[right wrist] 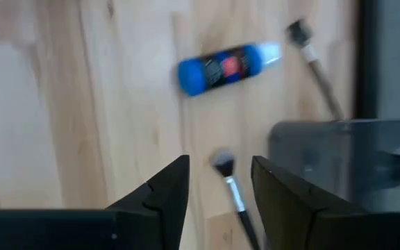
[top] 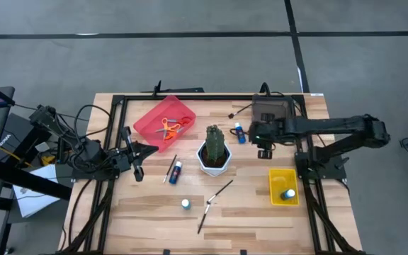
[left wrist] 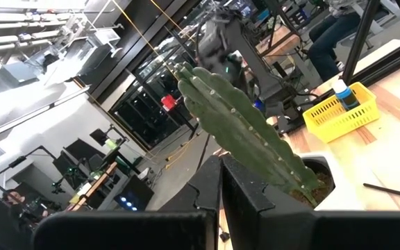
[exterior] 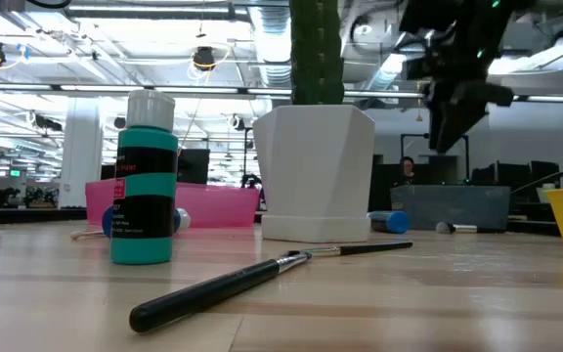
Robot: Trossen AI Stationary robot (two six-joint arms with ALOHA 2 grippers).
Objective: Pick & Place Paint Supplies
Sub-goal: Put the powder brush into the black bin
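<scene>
1. Right wrist view: my right gripper (right wrist: 219, 165) hangs over the wooden table (right wrist: 68, 104), jaws partly apart and holding nothing. The grey box (right wrist: 332, 153) sits just beside one finger, so I judge a careless descent could clip its edge.
2. The cactus pot (top: 214, 163) stands beyond the bottle from my jaws, leaving open wood on that side.
3. A blue paint bottle (right wrist: 221, 68) lies on its side just ahead of the jaws, not touching them. A nudge would likely roll it.
4. A thin paintbrush (right wrist: 236, 201) lies below the gap, its bristle head between my fingers. Being so slim and flat, it may slip out, or my fingertips may scrape the wood.
5. My left gripper (top: 137, 153) is shut and waits well beyond the cactus.
</scene>
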